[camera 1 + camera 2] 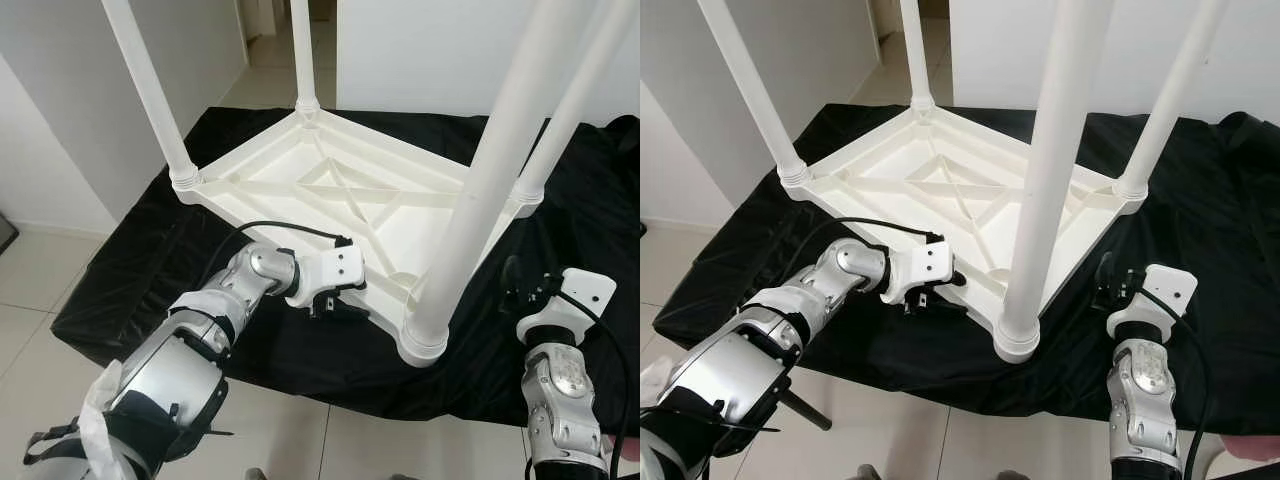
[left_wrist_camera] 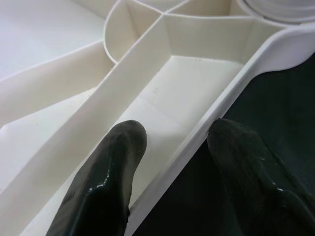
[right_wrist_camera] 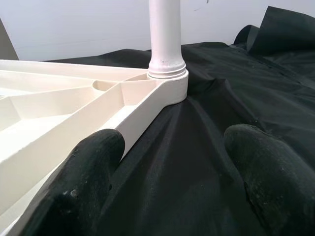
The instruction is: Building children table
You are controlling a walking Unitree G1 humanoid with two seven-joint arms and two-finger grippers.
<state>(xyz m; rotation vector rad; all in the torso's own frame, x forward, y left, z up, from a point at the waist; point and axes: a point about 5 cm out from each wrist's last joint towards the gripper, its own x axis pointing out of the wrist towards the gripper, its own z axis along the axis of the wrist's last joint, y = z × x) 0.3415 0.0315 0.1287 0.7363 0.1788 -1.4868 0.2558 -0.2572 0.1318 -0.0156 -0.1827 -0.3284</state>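
Jaws of your left gripper point(image 1: 335, 305) stand apart and straddle the near edge of the white plastic children table point(image 1: 330, 195). In the left wrist view one black finger point(image 2: 106, 182) lies inside a ribbed compartment of the underside, and the other finger point(image 2: 256, 177) is outside the rim, over the black cloth point(image 1: 140, 270). The fingers are pressed on the rim, so you see a grip around it.

Your right gripper point(image 1: 520, 285) is on the right side, just beside the table's edge, low over the cloth. Its jaws are also spread. In the right wrist view one finger point(image 3: 81, 182) is near the white rim and the other point(image 3: 268, 172) is above the cloth, and nothing is held between them.

You find the children table upside down on the black cloth, which covers a low surface. Its ribbed underside faces up, with a cross of ribs in the middle. Four white round legs stand upright in the corner sockets: the near leg point(image 1: 480, 190) rises close to the camera between your two arms, the right leg point(image 1: 560, 120) stands behind it, the left leg point(image 1: 150, 95) is at the left corner, and the far leg point(image 1: 303, 55) is at the back corner. Pale floor tiles point(image 1: 30, 280) show around the cloth.
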